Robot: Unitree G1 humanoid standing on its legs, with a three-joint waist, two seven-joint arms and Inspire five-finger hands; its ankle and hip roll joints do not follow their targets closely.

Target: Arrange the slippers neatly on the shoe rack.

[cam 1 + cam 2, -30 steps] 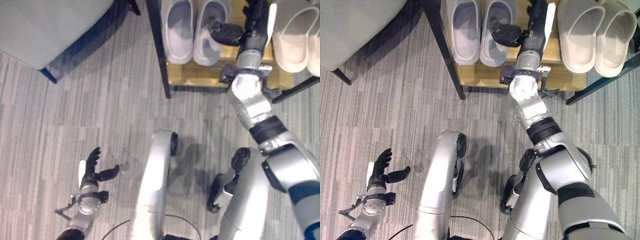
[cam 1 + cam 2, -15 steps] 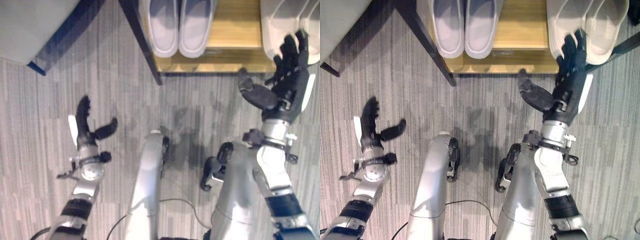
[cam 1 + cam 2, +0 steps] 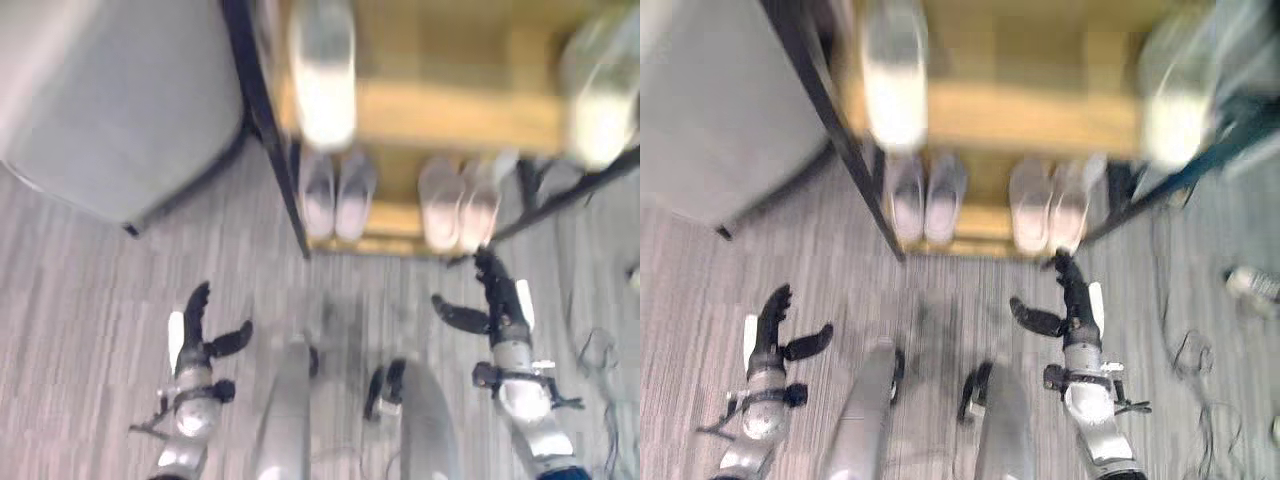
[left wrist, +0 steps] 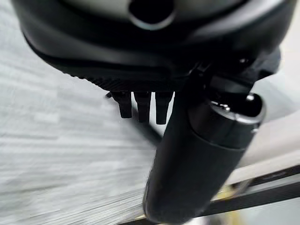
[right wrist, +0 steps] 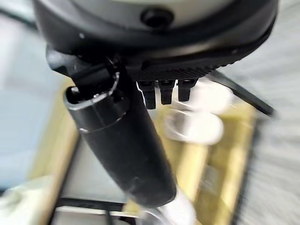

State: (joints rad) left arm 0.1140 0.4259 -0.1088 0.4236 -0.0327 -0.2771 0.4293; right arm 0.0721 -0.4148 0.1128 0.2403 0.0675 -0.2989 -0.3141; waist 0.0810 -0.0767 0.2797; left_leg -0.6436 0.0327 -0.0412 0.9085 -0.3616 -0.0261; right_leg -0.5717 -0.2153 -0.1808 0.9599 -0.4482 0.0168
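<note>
Your slippers already sit on the shoe rack (image 3: 440, 110): a grey pair (image 3: 338, 192) side by side on the low shelf by the dark left post (image 3: 268, 130), and a pale pair (image 3: 458, 200) just beside them to the right, toes pointing inward. Higher up, one light shoe (image 3: 323, 80) rests on the upper shelf at the left and another (image 3: 600, 95) at its right end, both too blurred for you to judge their alignment. The right robot hand (image 3: 497, 300) hangs empty with fingers straight and thumb spread, just in front of the pale pair's heels; the left robot hand (image 3: 195, 330) is likewise relaxed and holding nothing, over the striped floor (image 3: 80, 300) well apart from the rack. The main danger, as I judge it, is the right robot hand being so near the low shelf: a forward drift could nudge the pale pair askew or push one heel off the edge. A grey chair (image 3: 110, 100) stands left of the post, so a wide sweep by the left arm could clip it. Loose items lie on the floor at the far right (image 3: 1255, 283); watch your footing there.
</note>
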